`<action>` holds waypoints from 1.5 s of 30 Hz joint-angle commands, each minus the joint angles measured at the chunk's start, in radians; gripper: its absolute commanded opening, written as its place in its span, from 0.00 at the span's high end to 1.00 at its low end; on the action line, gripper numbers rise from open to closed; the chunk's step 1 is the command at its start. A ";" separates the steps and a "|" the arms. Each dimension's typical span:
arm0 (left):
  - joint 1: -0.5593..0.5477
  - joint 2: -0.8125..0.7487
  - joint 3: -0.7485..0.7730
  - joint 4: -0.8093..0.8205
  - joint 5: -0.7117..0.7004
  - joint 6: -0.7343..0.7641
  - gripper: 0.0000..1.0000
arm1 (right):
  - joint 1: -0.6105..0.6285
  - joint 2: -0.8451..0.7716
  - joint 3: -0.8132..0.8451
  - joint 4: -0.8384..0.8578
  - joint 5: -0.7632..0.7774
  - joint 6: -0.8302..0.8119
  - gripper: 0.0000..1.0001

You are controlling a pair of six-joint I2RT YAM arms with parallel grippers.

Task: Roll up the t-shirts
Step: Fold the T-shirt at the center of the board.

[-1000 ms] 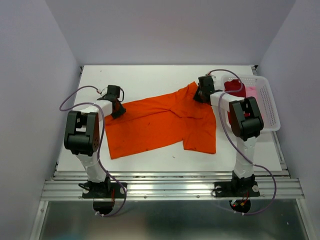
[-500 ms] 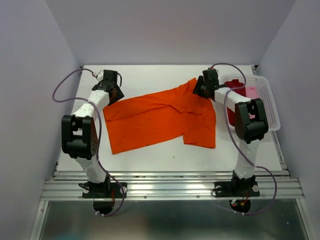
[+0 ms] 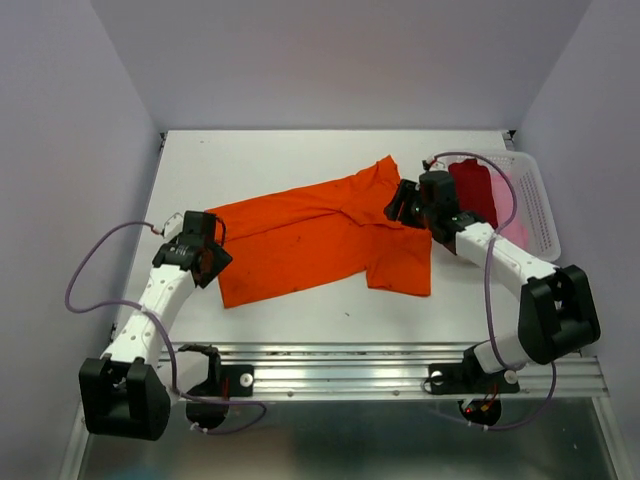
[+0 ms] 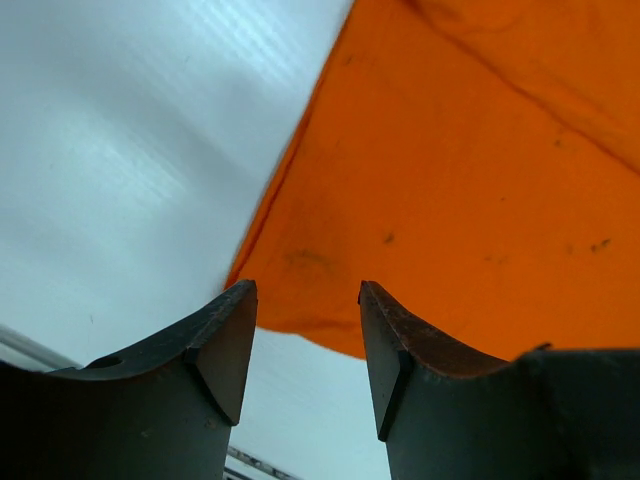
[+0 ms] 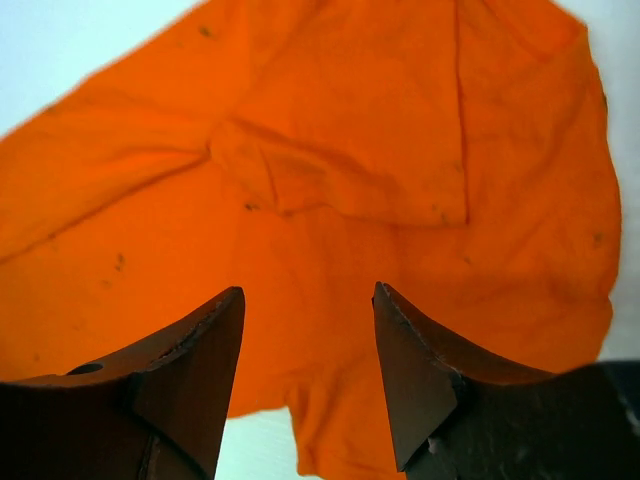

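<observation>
A bright orange t-shirt (image 3: 320,238) lies spread and slightly askew across the middle of the white table (image 3: 270,160). My left gripper (image 3: 212,264) hovers open at the shirt's near left edge; in the left wrist view its jaws (image 4: 305,300) are apart with nothing between them, above the orange t-shirt (image 4: 470,180) corner. My right gripper (image 3: 399,206) hangs open over the shirt's right part; between its fingers (image 5: 308,295) I see only the orange t-shirt (image 5: 330,150) below, with a folded sleeve. A dark red t-shirt (image 3: 474,188) and a pale pink one (image 3: 516,230) lie in the basket.
A white mesh basket (image 3: 545,215) stands at the table's right edge, just behind the right arm. Grey walls close the table on the left, back and right. A metal rail (image 3: 340,370) runs along the near edge by the arm bases.
Both grippers have let go of the orange shirt and opened. The left one swung from the far left corner back to the near left edge; the right one drew back toward me.
</observation>
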 commanded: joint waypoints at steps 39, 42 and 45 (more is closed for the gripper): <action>0.036 0.557 0.378 0.223 0.006 0.047 0.44 | -0.003 0.415 0.332 -0.018 0.054 -0.033 0.43; 0.048 0.666 0.422 0.219 0.011 0.061 0.44 | -0.032 0.506 0.389 -0.020 0.039 -0.027 0.44; 0.056 0.734 0.448 0.237 0.032 0.081 0.44 | -0.047 0.592 0.452 -0.024 0.012 -0.016 0.46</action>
